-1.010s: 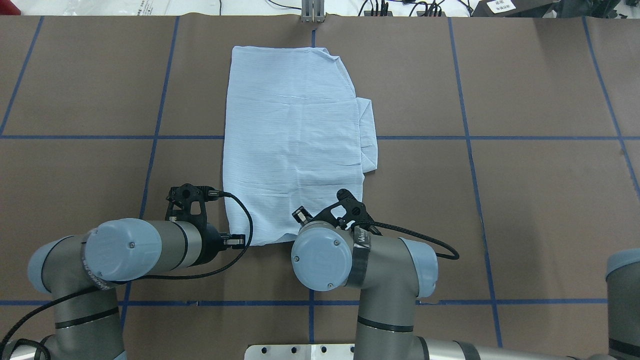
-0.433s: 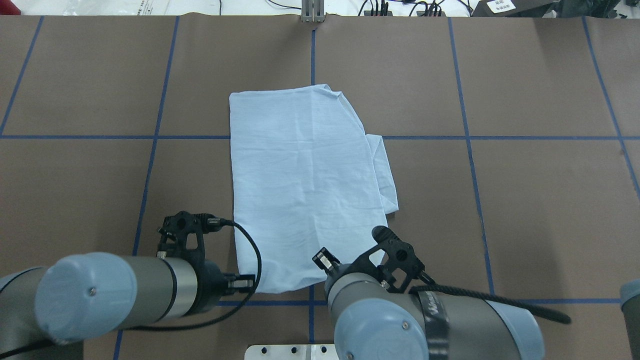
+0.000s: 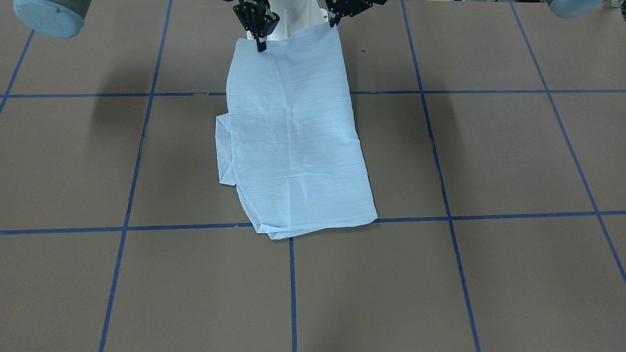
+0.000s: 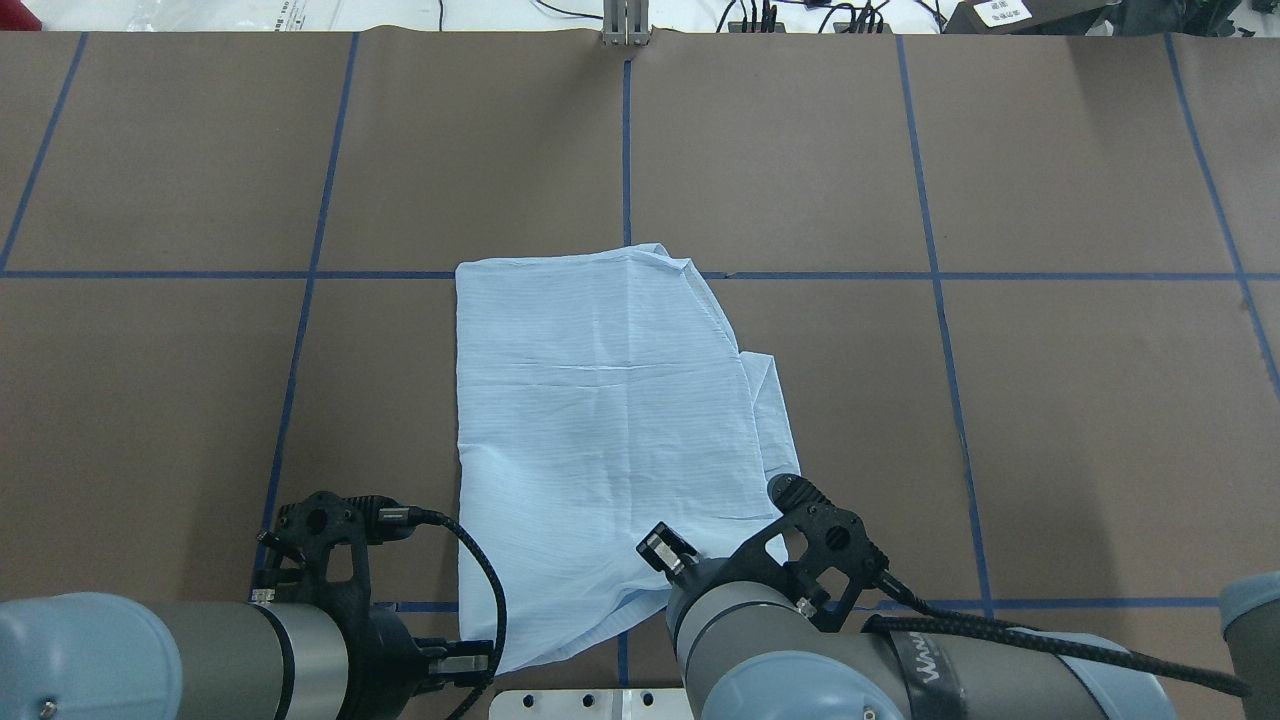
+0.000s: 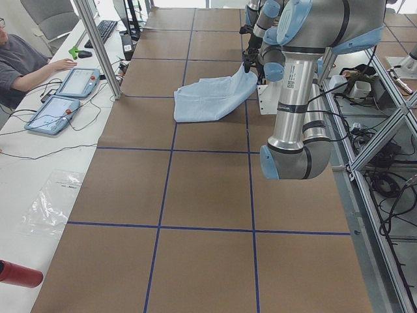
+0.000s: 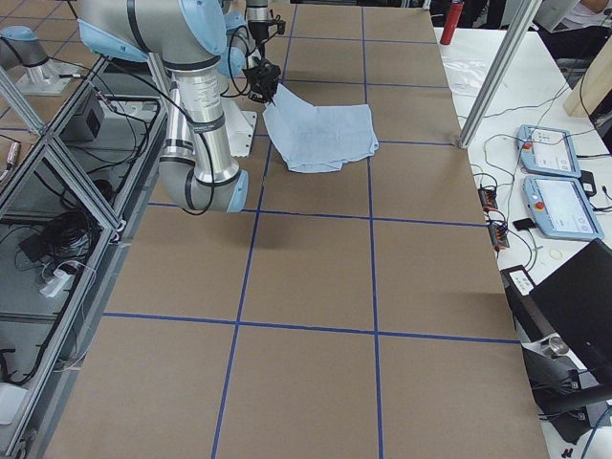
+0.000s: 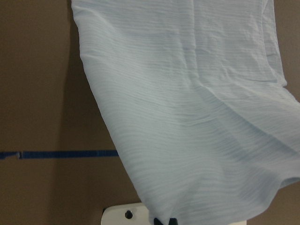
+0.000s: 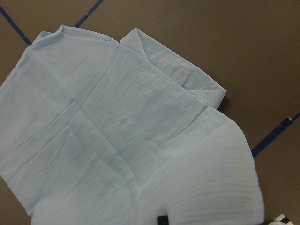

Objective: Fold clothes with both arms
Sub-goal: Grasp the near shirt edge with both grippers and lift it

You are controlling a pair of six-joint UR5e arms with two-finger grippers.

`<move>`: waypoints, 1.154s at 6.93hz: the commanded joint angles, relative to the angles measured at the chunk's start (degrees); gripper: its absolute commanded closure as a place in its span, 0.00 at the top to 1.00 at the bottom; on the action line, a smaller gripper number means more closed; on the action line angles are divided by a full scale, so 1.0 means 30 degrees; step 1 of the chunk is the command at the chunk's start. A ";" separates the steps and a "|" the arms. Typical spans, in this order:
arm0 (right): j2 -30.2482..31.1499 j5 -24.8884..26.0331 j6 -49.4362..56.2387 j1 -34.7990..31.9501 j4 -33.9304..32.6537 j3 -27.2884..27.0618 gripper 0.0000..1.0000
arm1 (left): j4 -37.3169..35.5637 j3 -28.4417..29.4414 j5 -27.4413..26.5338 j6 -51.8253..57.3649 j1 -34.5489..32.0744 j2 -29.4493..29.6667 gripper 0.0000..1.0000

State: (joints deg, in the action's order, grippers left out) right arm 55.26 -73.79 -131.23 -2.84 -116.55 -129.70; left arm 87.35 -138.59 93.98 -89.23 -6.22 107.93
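Observation:
The pale-blue shirt [image 4: 590, 420] lies folded into a long rectangle on the brown table, with a folded part [image 4: 775, 400] sticking out on its right side. Its near edge is lifted toward the robot's base. In the front-facing view my left gripper [image 3: 335, 22] and right gripper [image 3: 261, 46] each pinch a near corner of the shirt [image 3: 293, 137]. The left gripper [image 4: 480, 665] shows at the cloth's near left corner from overhead. The right one shows at the cloth's near right part. Both wrist views show cloth [image 7: 197, 122] [image 8: 122, 140] running into dark fingertips at the bottom edge.
A white pedestal plate [image 4: 590, 703] sits under the lifted hem. Blue tape lines [image 4: 1000, 275] grid the table. A metal post [image 4: 625, 25] stands at the far edge. A person [image 5: 26, 62] sits by tablets [image 5: 65, 98] beyond the table's far side.
Both arms have drawn back toward the robot's base, dragging the shirt. Its far edge has slid from near the table's far edge to the middle tape line.

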 commanded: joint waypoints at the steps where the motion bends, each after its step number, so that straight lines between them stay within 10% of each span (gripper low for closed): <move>1: -0.0227 -0.0043 0.0998 -0.1040 0.0004 0.0427 0.00 | -0.0495 0.0140 0.0020 0.0094 -0.0413 0.0234 0.00; 8: -0.2593 -0.0131 0.5480 -0.6199 0.7645 0.9702 0.00 | -0.0057 0.8796 0.0079 0.5917 -0.8230 0.4884 0.00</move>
State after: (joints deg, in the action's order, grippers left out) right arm 49.59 -74.14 -116.22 -19.84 -96.27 -105.88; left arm 86.62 -118.28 94.27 -74.45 -26.91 119.57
